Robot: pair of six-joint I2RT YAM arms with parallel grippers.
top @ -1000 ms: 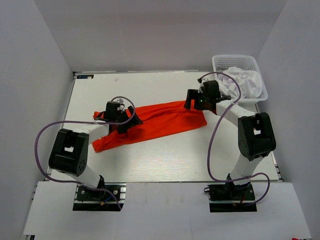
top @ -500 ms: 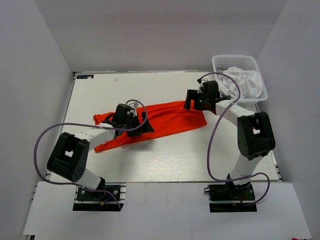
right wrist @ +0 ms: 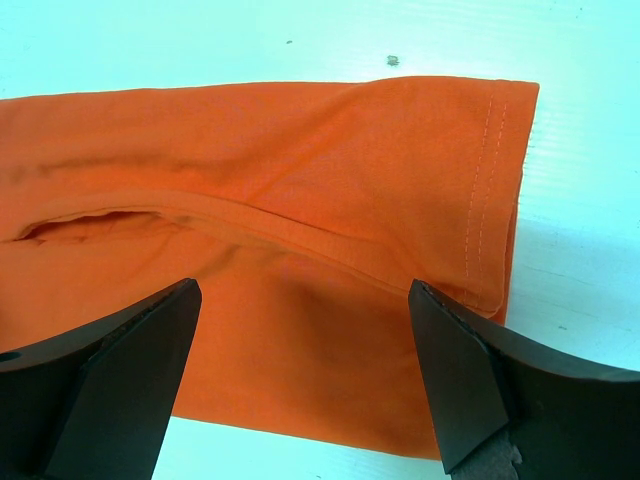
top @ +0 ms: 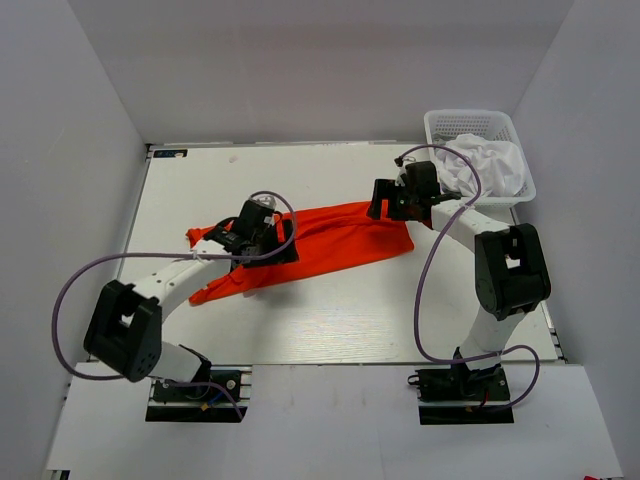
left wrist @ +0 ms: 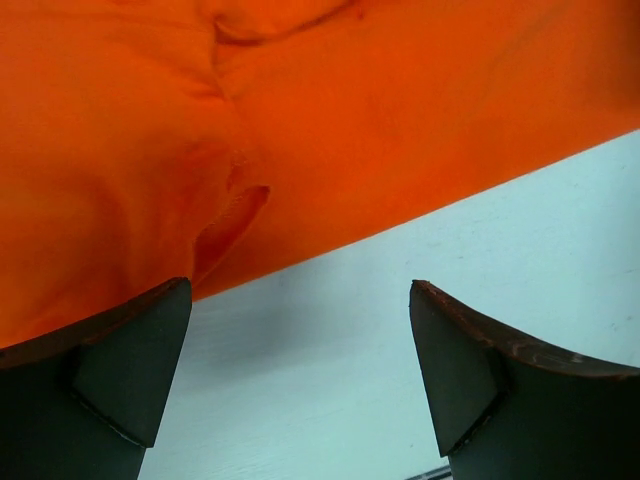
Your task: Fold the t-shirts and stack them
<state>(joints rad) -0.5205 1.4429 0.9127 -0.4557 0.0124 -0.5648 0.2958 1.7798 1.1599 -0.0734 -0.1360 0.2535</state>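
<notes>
Jaws L & R were wide open above orange shirt (top: 340, 235); grabbing extra layers could've bunched the fold.

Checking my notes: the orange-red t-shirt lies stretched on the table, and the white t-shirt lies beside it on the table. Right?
No: the white t-shirt is bunched in the white lattice basket at the far right, as the top external view shows. The orange-red t-shirt does lie stretched on the table.
</notes>
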